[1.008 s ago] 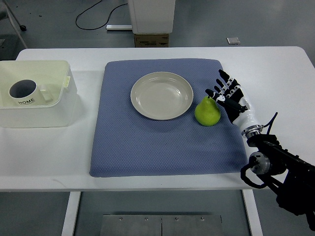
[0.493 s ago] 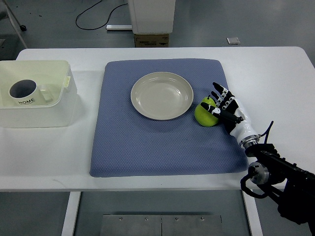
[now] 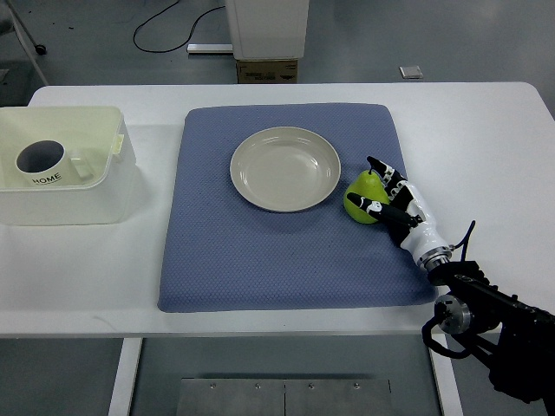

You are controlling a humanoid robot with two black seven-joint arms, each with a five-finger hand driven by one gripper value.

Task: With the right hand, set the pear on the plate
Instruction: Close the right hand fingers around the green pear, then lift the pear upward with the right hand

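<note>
Now the white worktop (image 3: 486, 130) is carrying a blue mat (image 3: 286, 251), where the empty plate (image 3: 285, 168) is sitting; just right of it, my right hand (image 3: 395, 204) is wrapping its fingers (image 3: 371, 206) around the pear (image 3: 362, 198).

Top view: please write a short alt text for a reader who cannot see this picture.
The robot's right hand closes its fingers around a green pear on a blue mat, just right of an empty plate. At the table's left end, a clear bin holds a mug.
</note>
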